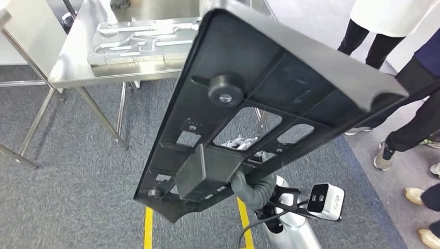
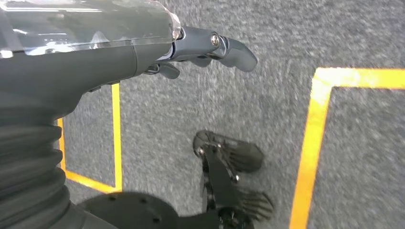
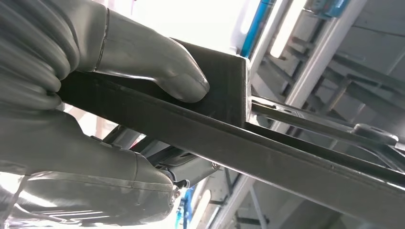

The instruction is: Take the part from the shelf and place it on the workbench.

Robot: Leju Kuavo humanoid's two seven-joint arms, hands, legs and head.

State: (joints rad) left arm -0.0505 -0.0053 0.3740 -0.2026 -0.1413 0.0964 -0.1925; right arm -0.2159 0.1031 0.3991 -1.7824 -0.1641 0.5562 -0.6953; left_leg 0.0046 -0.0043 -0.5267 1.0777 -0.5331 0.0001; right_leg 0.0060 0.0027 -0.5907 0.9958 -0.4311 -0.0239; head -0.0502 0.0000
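Note:
The part (image 1: 270, 88) is a large flat black plastic panel with cut-outs, a round knob and a boxy block on its underside. It is tilted up in the air in front of me, and its far edge overlaps the steel workbench (image 1: 72, 72) at the upper left. My right hand (image 1: 250, 188) grips it from below at its near end. In the right wrist view the thumb (image 3: 162, 71) presses on the panel's block, with the other fingers under the black part (image 3: 267, 148). My left hand (image 2: 205, 47) hangs over the carpet and holds nothing.
A silvery moulded metal piece (image 1: 145, 41) lies on the workbench. The bench's legs (image 1: 101, 111) stand on grey carpet marked with yellow floor lines (image 1: 148, 228). Several people (image 1: 415, 119) stand close by on the right.

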